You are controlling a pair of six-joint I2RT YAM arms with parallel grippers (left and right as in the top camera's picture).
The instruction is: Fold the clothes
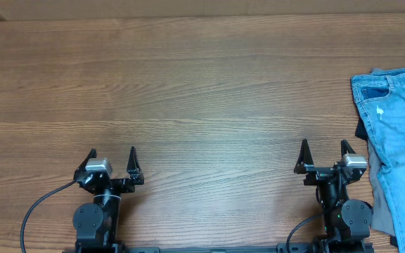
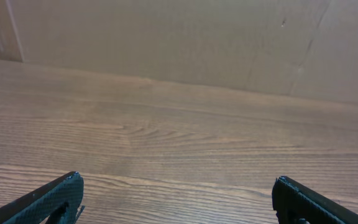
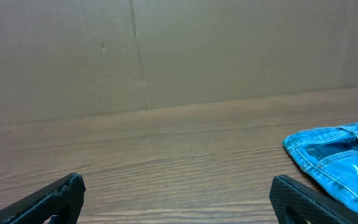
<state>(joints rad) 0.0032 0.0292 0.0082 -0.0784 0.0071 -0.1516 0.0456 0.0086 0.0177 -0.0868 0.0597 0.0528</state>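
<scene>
You see the jeans (image 1: 399,133) lying at the right edge of the counter (image 1: 202,91), just beside the right end effector (image 1: 324,145). This one and the left end effector (image 1: 112,152) both have their fingers spread and hold nothing. A cardboard wall (image 3: 166,50) stands behind the counter.

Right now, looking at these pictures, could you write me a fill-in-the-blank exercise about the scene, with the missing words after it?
1. On the table, the jeans lie far to the ____ in the overhead view.
2. The left gripper and the right gripper are both ____, not shut.
3. The jeans are light ____ denim.
Missing words: right; open; blue.
</scene>
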